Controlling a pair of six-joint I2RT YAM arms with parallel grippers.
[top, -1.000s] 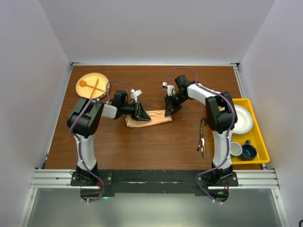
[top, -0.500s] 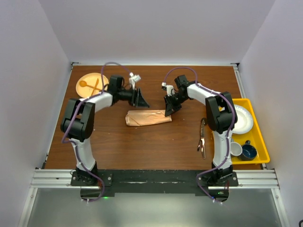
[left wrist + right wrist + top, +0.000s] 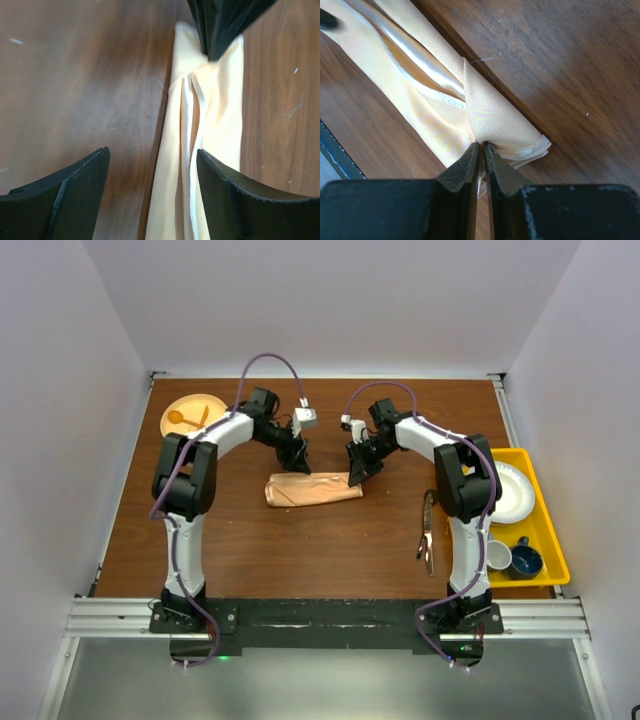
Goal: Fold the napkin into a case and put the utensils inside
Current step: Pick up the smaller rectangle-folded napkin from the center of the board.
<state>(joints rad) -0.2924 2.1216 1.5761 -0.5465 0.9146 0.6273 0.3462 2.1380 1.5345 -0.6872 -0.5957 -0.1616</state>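
Two sets of fingers are mine, and both sit at the folded napkin [image 3: 313, 490], which lies as a narrow peach-orange strip running left to right in the middle of the desk [image 3: 300, 550]. My left fingers [image 3: 70, 200] are spread wide and grasp nothing. In my left wrist view one of them hangs over bare wood and the other over the long edge of the cloth, with the satin pleats showing between them. From above, that arm reaches in from the far left and its fingers point down at the strip's left part; I cannot tell whether they touch it.

My right fingers [image 3: 465, 170] are clenched on the napkin's right end, pinching the cloth close to its hemmed corner, where the layers bunch into a crease. Their dark tip also shows at the top of my left wrist view, pressed on the cloth.

The utensils [image 3: 427, 532], dark and slim, lie on the desk to the right, well apart from the napkin and just beside a yellow tray [image 3: 545, 530]. The tray holds a white plate [image 3: 512, 492], a white cup [image 3: 497, 556] and a blue cup [image 3: 525, 562]. A round wooden plate [image 3: 190, 418] sits at the far left corner, partly behind my left arm.
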